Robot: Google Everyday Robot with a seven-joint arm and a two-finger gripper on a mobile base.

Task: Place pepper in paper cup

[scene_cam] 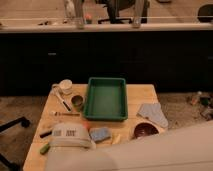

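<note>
The pepper (45, 148), a slim green piece, lies at the table's front left corner, partly covered by my arm. The paper cup (65, 86) is white and stands upright at the back left of the wooden table (142, 95). My white arm (71, 135) fills the bottom of the view, stretching from the right side to just above the pepper. My gripper itself does not show; it is hidden behind or below the arm's casing.
A green tray (106, 98) sits mid-table, with a small dark cup (77, 102) to its left. Right of the tray lie a grey-blue cloth (152, 114) and a brown bowl (145, 131). A blue sponge (100, 134), a yellow banana (116, 139) and utensils (63, 102) lie near the arm.
</note>
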